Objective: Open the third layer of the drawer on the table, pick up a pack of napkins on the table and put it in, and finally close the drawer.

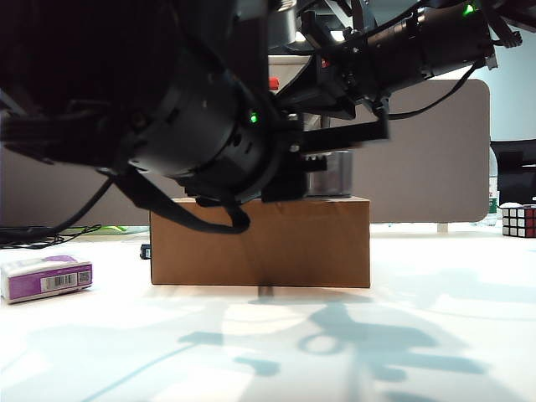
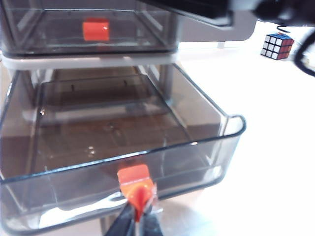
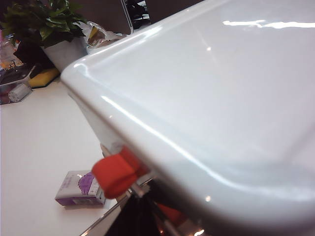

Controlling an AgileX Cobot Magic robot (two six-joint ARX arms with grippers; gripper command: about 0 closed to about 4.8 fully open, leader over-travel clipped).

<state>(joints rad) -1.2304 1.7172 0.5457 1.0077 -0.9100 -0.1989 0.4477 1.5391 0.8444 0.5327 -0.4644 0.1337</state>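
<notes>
While the third layer (image 2: 113, 147) of the drawer (image 2: 88, 59) stands drawn well out of its frame, its small red handle (image 2: 135, 179) is seen pinched between the closed fingers of the left gripper (image 2: 138, 216), low at the tray's front centre. The smoky tray is shown empty, and the tray above it is shut, its own red handle (image 2: 96, 29) flush at the front. The right gripper (image 3: 140, 206) is held close against the unit's pale top (image 3: 211, 98), next to a red handle (image 3: 115, 172); its fingers are pressed together, with nothing between them. The pack of napkins (image 1: 46, 278) is left lying flat on the table (image 1: 335, 335), well apart from the unit on the left of the exterior view, to the left of the brown cardboard box (image 1: 260, 243); it is also glimpsed in the right wrist view. A puzzle cube (image 1: 518, 221) is seen at the far right. The opening step is judged all but finished. Next, the handle would have to be released and the pack fetched and laid in the open tray, before the tray is pushed shut.
</notes>
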